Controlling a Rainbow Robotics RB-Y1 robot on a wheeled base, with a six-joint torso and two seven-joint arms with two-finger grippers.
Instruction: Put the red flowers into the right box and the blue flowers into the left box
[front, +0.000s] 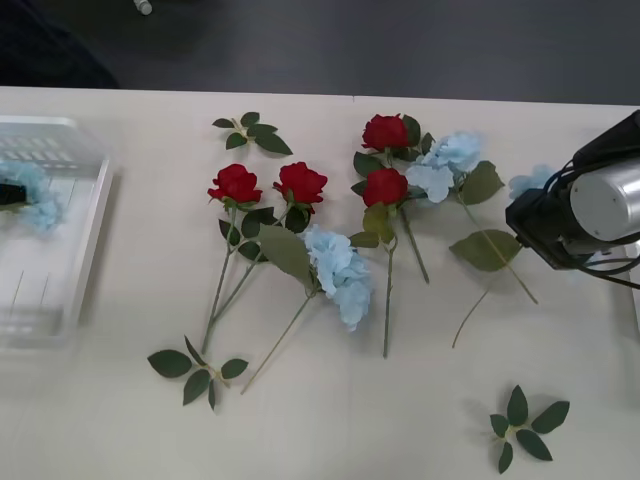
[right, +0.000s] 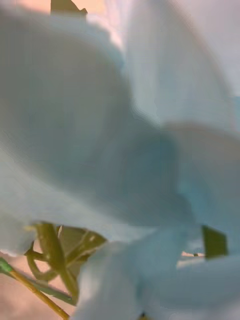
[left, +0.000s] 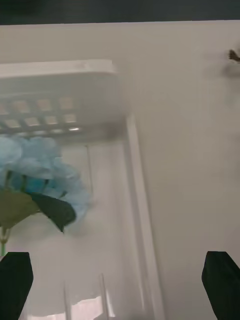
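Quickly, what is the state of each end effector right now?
Left end effector: open, empty, above the left box.
Right end effector: cannot be told; blue flowers right against its camera.

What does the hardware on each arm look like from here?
Right arm: black angular housing around a silver cylindrical body, thin black cables looping beside it. Left tool: two black fingers with tapered tips.

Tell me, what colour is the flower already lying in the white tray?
Pale sky blue; the blue flower in the left box shows best in the left wrist view.
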